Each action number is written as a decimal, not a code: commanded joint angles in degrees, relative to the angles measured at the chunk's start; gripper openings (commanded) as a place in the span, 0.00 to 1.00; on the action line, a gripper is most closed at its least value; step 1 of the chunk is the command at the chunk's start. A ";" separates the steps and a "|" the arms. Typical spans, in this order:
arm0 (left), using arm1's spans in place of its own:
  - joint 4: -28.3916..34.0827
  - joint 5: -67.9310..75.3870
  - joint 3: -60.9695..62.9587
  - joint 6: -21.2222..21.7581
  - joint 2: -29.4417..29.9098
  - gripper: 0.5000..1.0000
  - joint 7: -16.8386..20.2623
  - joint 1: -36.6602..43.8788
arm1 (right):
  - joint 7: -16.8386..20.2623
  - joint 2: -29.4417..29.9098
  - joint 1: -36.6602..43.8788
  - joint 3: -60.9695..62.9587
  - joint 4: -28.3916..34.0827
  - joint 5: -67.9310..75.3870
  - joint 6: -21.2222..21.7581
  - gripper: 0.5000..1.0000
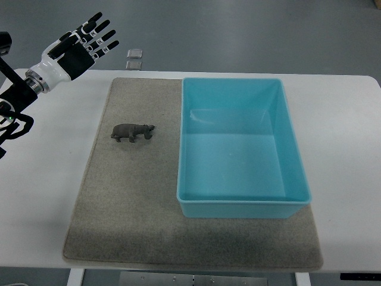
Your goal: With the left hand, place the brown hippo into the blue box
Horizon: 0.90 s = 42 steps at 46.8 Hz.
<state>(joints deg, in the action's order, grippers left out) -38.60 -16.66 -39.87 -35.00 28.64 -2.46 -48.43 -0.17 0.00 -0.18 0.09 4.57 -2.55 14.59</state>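
A small brown hippo (131,131) stands on the grey mat (119,208), just left of the blue box (238,205). The box is open-topped and holds nothing. My left hand (89,39) hovers at the far left corner of the table, well above and left of the hippo. Its fingers are spread and hold nothing. The right arm does not show.
The white table (41,196) runs under the mat, with bare surface on both sides. Two small square tiles (134,58) lie on the floor beyond the table's far edge.
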 commanded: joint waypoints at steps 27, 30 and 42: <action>3.44 1.36 0.85 0.00 -0.16 1.00 0.96 -0.53 | 0.00 0.00 0.00 0.00 0.00 0.00 0.00 0.87; 3.44 3.11 0.93 0.00 -0.16 1.00 1.05 -0.70 | 0.00 0.00 0.00 0.00 0.00 0.00 0.00 0.87; 2.65 17.96 0.41 0.00 0.36 1.00 6.76 -0.88 | 0.00 0.00 0.00 0.00 0.00 0.00 0.00 0.87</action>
<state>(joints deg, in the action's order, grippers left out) -35.68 -2.57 -39.42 -35.00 28.76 1.74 -49.31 -0.17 0.00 -0.18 0.09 4.57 -2.55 14.59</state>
